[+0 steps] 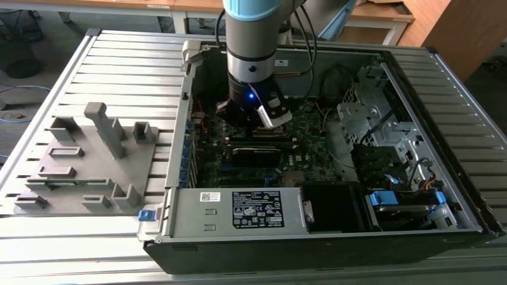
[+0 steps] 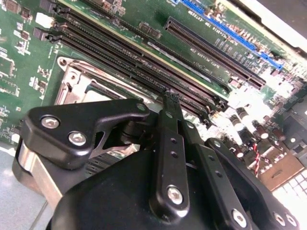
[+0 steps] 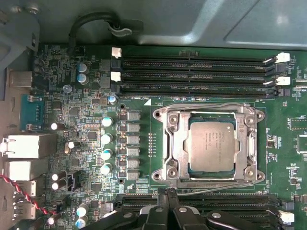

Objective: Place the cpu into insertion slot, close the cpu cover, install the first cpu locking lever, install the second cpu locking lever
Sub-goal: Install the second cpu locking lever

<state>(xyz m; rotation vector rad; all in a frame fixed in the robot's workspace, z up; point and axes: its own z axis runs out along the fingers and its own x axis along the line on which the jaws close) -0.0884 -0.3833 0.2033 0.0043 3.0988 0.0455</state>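
Inside the computer case [image 1: 412, 178], the tool [image 2: 170, 96] hangs clenched, empty, near the cpu [image 3: 211, 146].

The cpu [image 3: 211, 146] has a dull grey metal top, framed by the silvery cpu cover [image 3: 172, 143] on a green motherboard [image 3: 86, 100] crossed by black memory slots [image 3: 192, 73] with white end clips. In the second wrist view the claw [image 2: 171, 98] is matte black with silver screw heads, and a long slot [image 2: 225, 28] runs bright blue. In the exterior view the ribbed surface [image 1: 119, 71] is pale grey and the power supply [image 1: 230, 211] carries a black-and-white label.
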